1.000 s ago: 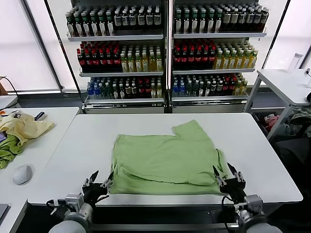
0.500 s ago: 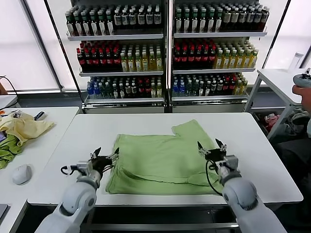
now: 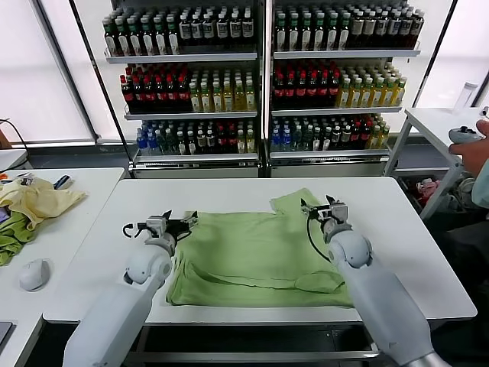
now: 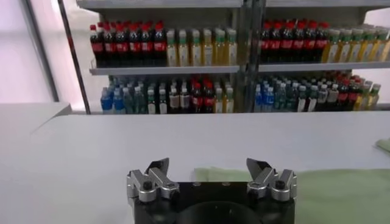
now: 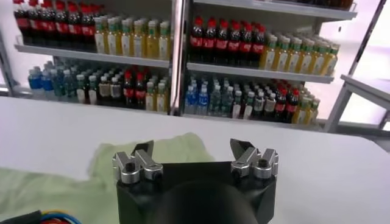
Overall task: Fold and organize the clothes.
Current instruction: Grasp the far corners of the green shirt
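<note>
The light green polo shirt (image 3: 256, 248) lies partly folded on the white table (image 3: 397, 229), one sleeve pointing to the far right; its collar, buttons and print are hidden. My left gripper (image 3: 186, 219) is open and empty over the shirt's far left corner. My right gripper (image 3: 315, 206) is open and empty over the far right sleeve. In the left wrist view the left gripper (image 4: 208, 164) has its jaws apart with a strip of shirt (image 4: 341, 182) beyond. In the right wrist view the right gripper (image 5: 192, 147) is open, with the green sleeve (image 5: 158, 152) behind it.
A side table on the left holds a pale yellow garment (image 3: 40, 200), a darker green cloth (image 3: 11, 241) and a white mouse (image 3: 34, 274). Drink shelves (image 3: 263, 76) stand behind the table. A person's hand with a controller (image 3: 467, 138) shows at the right edge.
Both arms have reached forward from the table's near edge to the shirt's far corners. Both grippers stayed open. The shirt has moved only a little, at its near side.
</note>
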`<control>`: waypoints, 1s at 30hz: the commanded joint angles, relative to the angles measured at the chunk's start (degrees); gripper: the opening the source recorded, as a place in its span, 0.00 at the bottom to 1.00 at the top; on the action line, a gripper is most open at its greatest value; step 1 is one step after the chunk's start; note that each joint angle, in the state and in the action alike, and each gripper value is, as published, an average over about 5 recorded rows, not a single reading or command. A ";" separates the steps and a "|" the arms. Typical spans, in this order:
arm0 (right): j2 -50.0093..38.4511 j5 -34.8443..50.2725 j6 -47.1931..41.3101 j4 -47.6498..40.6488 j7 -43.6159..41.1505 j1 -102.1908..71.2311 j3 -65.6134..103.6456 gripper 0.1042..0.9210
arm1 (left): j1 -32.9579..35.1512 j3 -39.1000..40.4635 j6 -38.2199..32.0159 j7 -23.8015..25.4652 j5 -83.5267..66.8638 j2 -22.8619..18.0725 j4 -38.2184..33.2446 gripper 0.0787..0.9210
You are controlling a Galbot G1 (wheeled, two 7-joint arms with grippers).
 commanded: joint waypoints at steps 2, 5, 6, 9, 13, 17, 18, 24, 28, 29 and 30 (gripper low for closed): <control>2.60 -0.80 -0.51 -12.45 -0.55 6.74 -1.23 0.88 | -7.16 4.45 1.45 0.55 -0.91 -2.57 12.91 0.88; 3.32 -1.61 -0.52 -14.09 -1.08 7.04 -0.56 0.88 | -6.91 4.89 1.57 0.60 -1.23 -2.66 13.09 0.88; 3.55 -1.77 -0.59 -14.53 -1.24 7.09 -0.38 0.88 | -6.94 5.02 1.51 0.60 -1.19 -2.73 13.27 0.88; 4.15 -1.97 -0.94 -15.99 -1.74 7.22 -0.08 0.88 | -7.09 5.36 1.31 0.53 -1.00 -2.85 13.85 0.88; 4.88 -1.62 -1.35 -17.75 -2.37 7.19 0.04 0.88 | -7.09 5.65 0.92 0.38 -0.80 -2.76 14.33 0.88; 5.14 0.47 -2.40 -17.93 -2.97 6.49 0.30 0.82 | -6.49 5.83 0.56 0.34 -0.92 -2.41 13.74 0.86; 5.12 0.99 -2.64 -17.78 -3.09 6.26 0.30 0.79 | -6.17 5.86 0.54 0.35 -0.99 -2.26 13.36 0.85; 4.60 2.19 -3.28 -15.98 -4.45 4.83 0.00 0.58 | -4.43 5.83 0.41 0.71 -2.03 -1.29 11.34 0.63; 4.10 1.94 -3.04 -14.85 -5.67 4.07 -0.36 0.45 | -3.68 5.76 -0.07 1.19 -2.92 -0.62 10.26 0.48; 4.01 1.87 -2.86 -14.53 -5.93 3.87 -0.39 0.42 | -3.50 5.71 -0.26 1.29 -3.14 -0.42 9.94 0.45; 3.90 1.82 -2.66 -14.14 -6.21 3.63 -0.40 0.40 | -3.30 5.62 -0.50 1.40 -3.40 -0.17 9.48 0.42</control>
